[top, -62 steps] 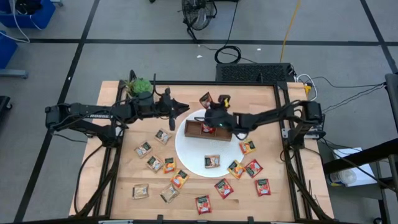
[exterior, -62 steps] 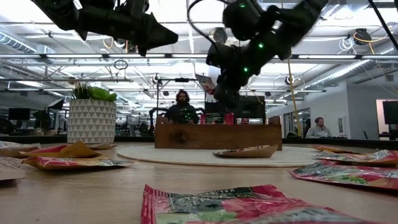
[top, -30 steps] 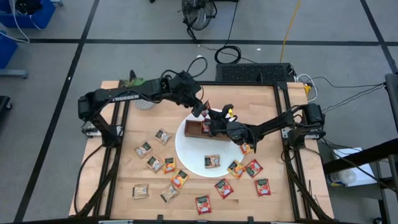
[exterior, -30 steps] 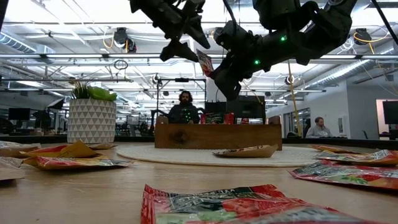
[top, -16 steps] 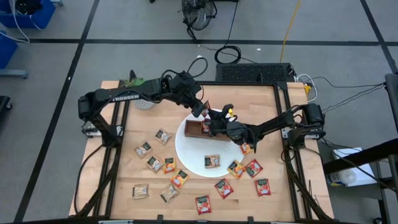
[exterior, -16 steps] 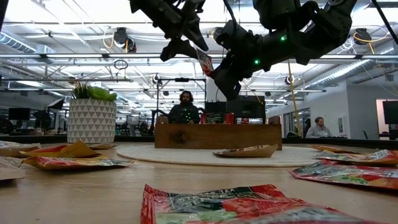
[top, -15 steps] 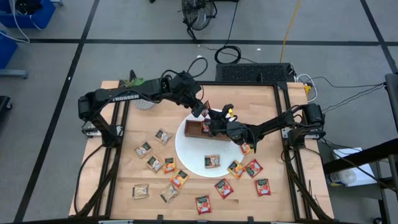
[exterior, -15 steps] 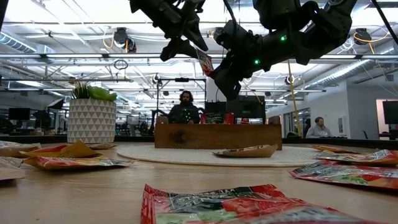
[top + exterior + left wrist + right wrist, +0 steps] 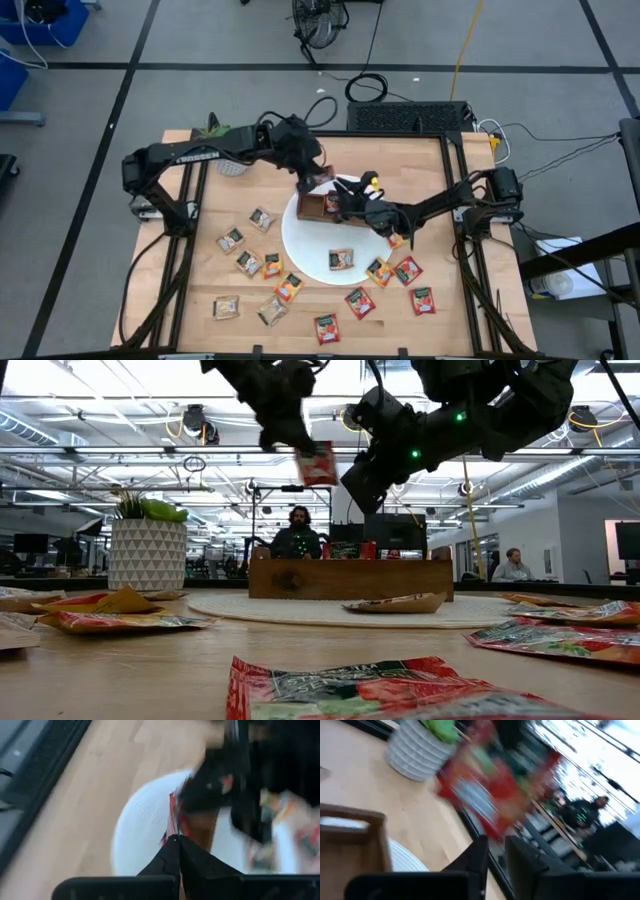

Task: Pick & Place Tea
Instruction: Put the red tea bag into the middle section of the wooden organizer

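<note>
A red tea sachet (image 9: 318, 463) hangs in the air above the brown wooden tray (image 9: 312, 209), which stands on the round white plate (image 9: 300, 245). My left gripper (image 9: 296, 442) is shut on the sachet from above. My right gripper (image 9: 355, 478) stands just to the sachet's right, level, its fingers (image 9: 480, 851) a little apart and clear of the sachet (image 9: 485, 795). Several more tea sachets lie flat on the table's near half, and one (image 9: 342, 259) lies on the plate. My left gripper pinches the red sachet's upper edge (image 9: 304, 452) between its two fingers, coming slanting down from the table's far left. In the left wrist view the sachet (image 9: 173, 817) shows edge-on ahead of the shut fingertips. It hangs below the fingers, clear of the tray.
A white pot with a green plant (image 9: 147, 550) stands at the table's far left. Red, orange and beige sachets (image 9: 290, 288) are scattered from the near left to the near right. Beyond the table's far edge people sit in the room (image 9: 292, 538).
My left gripper has shut on the red sachet and rolled its wrist. The sachet has come away from my right gripper and turned: earlier it stood tilted and nearly edge-on in the low view, now it hangs with its face toward that view.
</note>
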